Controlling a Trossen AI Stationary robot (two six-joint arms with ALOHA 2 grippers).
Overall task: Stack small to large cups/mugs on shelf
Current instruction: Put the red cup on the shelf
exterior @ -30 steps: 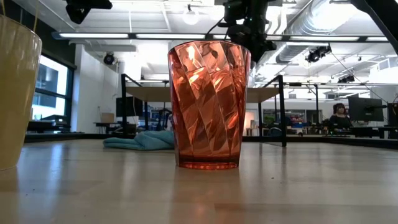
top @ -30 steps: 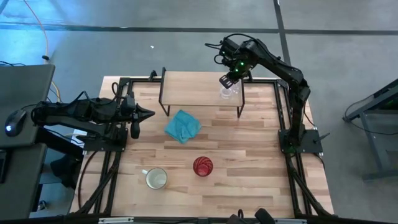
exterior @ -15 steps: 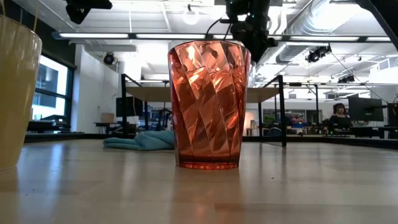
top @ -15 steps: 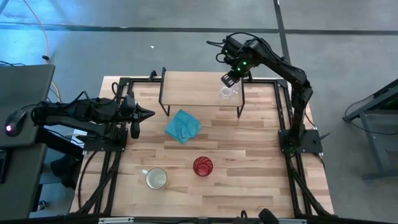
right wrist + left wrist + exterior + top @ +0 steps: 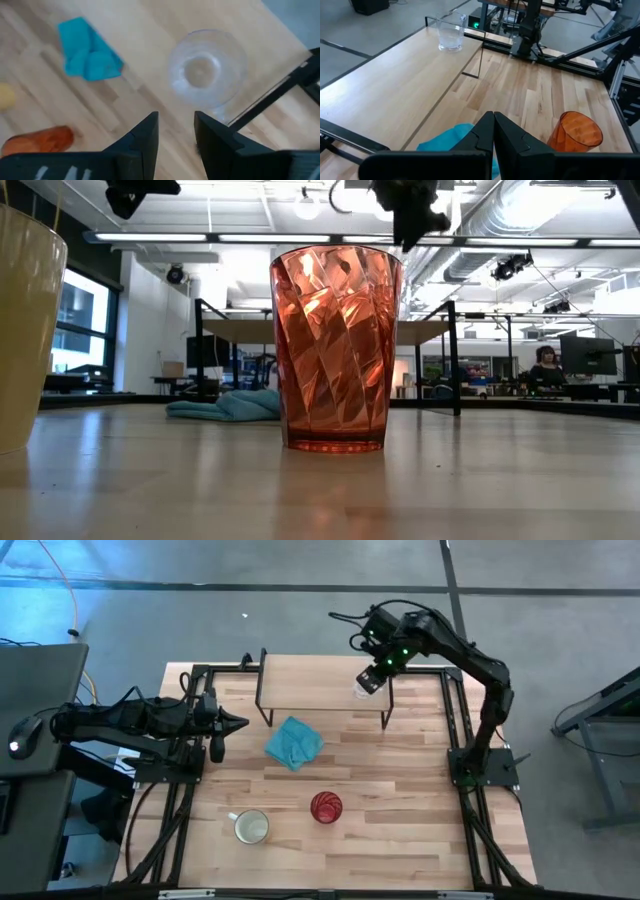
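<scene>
The small clear glass cup (image 5: 207, 67) stands free at the light-wood shelf's (image 5: 310, 680) right end; both wrist views show its round rim. Above it the right hand (image 5: 176, 131) is open, empty. The left hand (image 5: 493, 131) is shut, empty, above the table's left side.

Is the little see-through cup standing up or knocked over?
Standing up. The clear glass cup sits on its base on the shelf, mouth facing up, with nothing visible inside.
</scene>
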